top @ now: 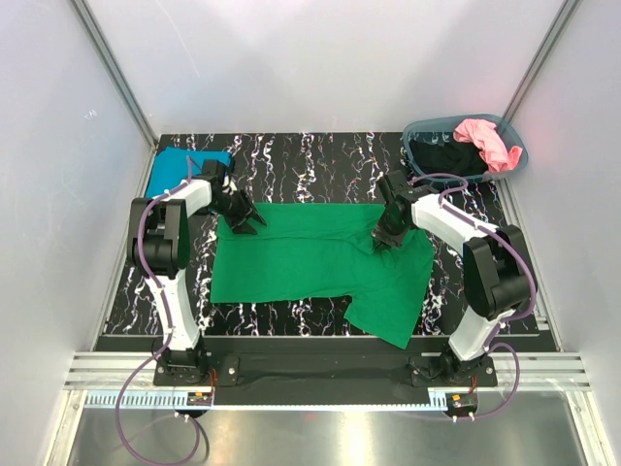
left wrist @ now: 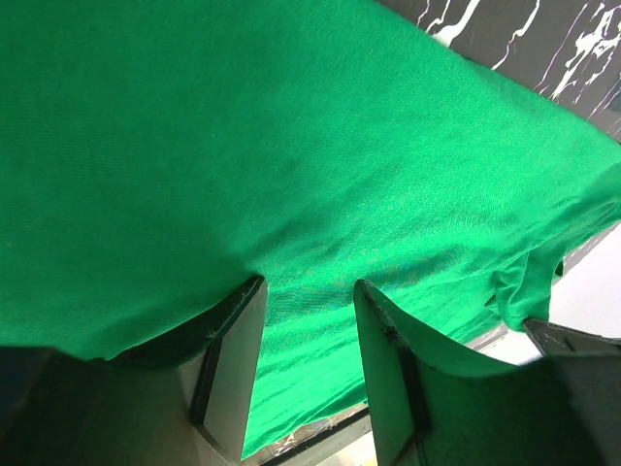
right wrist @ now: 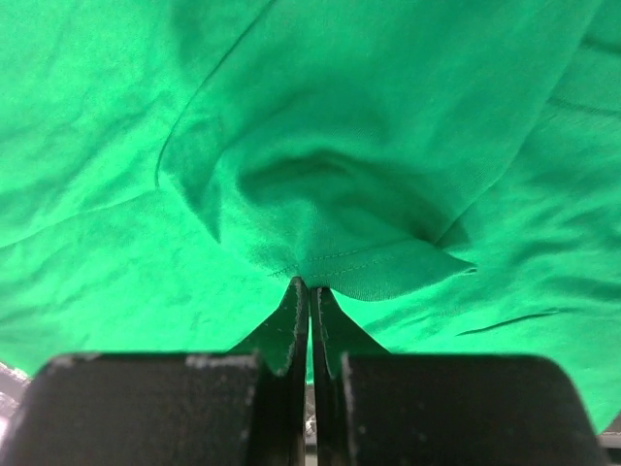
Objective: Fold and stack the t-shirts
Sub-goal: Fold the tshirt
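Top external view: the bright green cloth t-shirt (top: 310, 257) lies spread across the middle of the table, mostly flat, and one part of it trails off toward the near right edge.

At its far right portion sits the right gripper (top: 386, 238). From the right wrist view that claw (right wrist: 309, 286) is pressed tight together, with a stitched hem of the green shirt pinched at the tips and the cloth puckering up around the bite. The right arm rises from its base at the near right, folds at the elbow and reaches in and away, wrist tipped down onto the fabric.

Over on the shirt's far left corner is the left gripper (top: 247, 221), angled down. In the left wrist view its fingers (left wrist: 233, 359) stand apart, with green cloth filling the gap (left wrist: 309, 286) and an edge draped across the tips. Whether it grips anything, I cannot tell. The left arm stands up from the near left, elbow high, forearm stretched forward and inward.

Further out, a teal blue cloth t-shirt (top: 179, 167) lies in the far left corner. In the far right corner is a grey-blue plastic oval basket (top: 427, 131), holding a pink cloth t-shirt (top: 482, 139) and a black cloth t-shirt (top: 441, 155). Underneath it all is the black white-veined marble-look table (top: 291, 160).
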Controlling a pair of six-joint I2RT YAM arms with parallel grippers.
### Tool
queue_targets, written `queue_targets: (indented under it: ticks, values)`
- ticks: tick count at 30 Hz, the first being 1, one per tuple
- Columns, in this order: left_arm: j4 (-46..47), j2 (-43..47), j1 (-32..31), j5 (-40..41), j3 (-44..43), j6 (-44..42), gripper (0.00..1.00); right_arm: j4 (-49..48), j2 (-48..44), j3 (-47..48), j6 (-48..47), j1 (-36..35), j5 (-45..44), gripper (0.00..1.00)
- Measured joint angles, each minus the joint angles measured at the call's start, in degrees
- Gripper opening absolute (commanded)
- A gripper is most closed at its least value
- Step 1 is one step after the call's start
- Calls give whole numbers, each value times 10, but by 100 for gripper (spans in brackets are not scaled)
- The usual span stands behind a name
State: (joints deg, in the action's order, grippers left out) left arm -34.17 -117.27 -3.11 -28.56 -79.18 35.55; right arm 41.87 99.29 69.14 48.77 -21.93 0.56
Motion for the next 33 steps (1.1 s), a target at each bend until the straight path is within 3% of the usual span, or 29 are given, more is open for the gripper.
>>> queue_targets:
  ticks: [20,27,33]
  values:
    - [-4,-3,0,1,-4,-4,48,-6,-21,-16,67,59,56,1]
    - [-4,-3,0,1,-5,-8,48,-8,-8,-9,58,74,61,33]
    - [-6,-3,0,2,-6,-8,48,6,40,33,-18,72,46,40]
